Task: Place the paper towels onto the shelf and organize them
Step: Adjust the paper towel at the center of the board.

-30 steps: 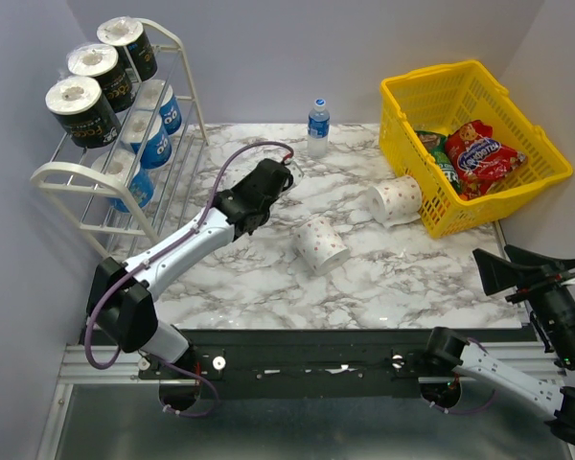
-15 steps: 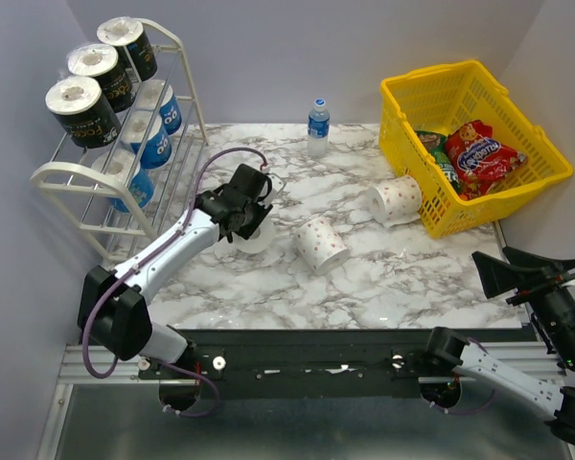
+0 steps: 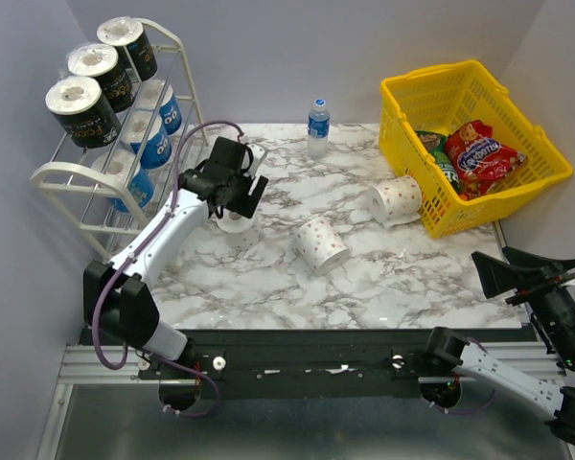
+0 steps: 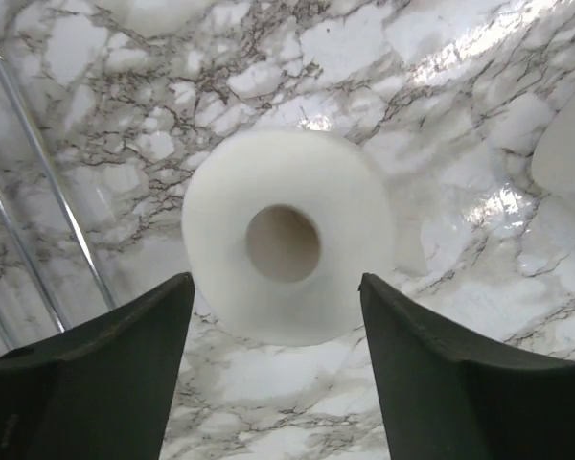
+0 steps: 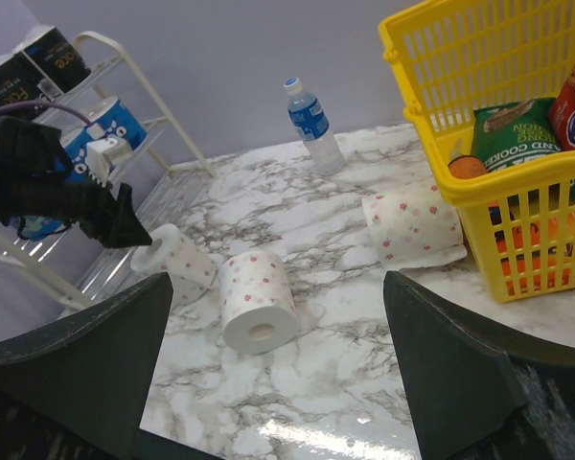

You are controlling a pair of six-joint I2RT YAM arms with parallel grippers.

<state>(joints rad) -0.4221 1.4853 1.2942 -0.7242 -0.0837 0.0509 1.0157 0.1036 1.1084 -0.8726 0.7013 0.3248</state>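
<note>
Six paper towels [image 3: 101,69] are already sitting on the shelf [image 3: 50,173] at the far left, with three black rolls [image 3: 77,107] lining the top tier and three blue rolls [image 3: 151,144] lying on the bars below them. Three dotted ones are waiting on the table [image 3: 364,287], so about two thirds of the job is looking done.

Nearest the shelf, a dotted roll [image 3: 232,223] is standing on end just beside the lower bars. The left gripper [image 4: 276,280] is hanging over it with its fingers spread to either side, not pinching it. Further right, a second dotted roll [image 3: 320,244] is lying on its side mid-table, and a third roll [image 3: 395,199] is lying just beside the yellow basket [image 3: 431,77]. At the far right, the right gripper [image 3: 492,257] is hovering with its fingers wide apart and nothing between them.

The black rolls are carrying pale lettering and the blue rolls white marks, both too small to read. The water bottle [image 3: 317,126] is wearing a blue label, also unreadable. In the basket, a red bag [image 3: 479,153] is showing a blue oval logo, and a green bag [image 5: 517,125] is showing what may be the word "COOKIES".
</note>
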